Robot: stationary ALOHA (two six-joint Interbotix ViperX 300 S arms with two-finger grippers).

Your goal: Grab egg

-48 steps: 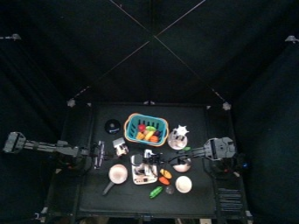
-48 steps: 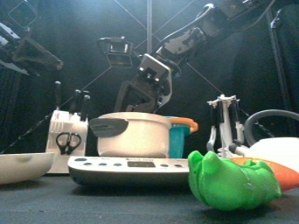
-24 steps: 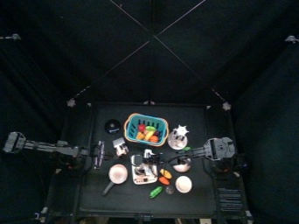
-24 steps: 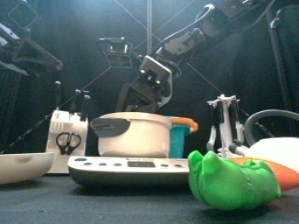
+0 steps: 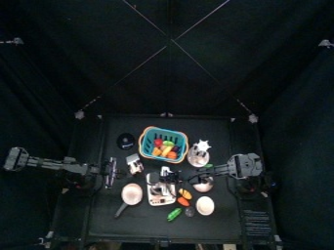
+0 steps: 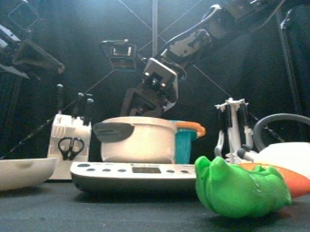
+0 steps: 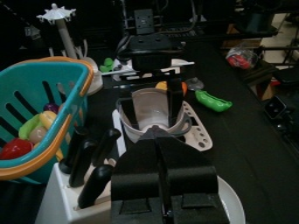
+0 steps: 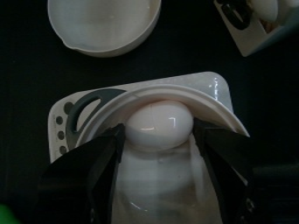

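Observation:
The white egg [image 8: 158,129] sits between my right gripper's [image 8: 158,153] two black jaws, which press on both its sides, right over the white cooker [image 8: 87,114]. In the front view that gripper [image 6: 150,98] hangs just above the cooker's pot [image 6: 136,138], and the egg is hidden there. The left wrist view shows the right jaws at the pot's rim [image 7: 156,105]. My left gripper [image 7: 163,171] is shut and empty, raised beside a white knife block [image 7: 70,188].
A teal basket [image 7: 41,105] of fruit stands beside the knife block. A white bowl [image 8: 103,24] lies beyond the cooker. A green pea pod and a white bowl [image 6: 24,170] sit at the table's front. A whisk stand [image 6: 234,127] is at the right.

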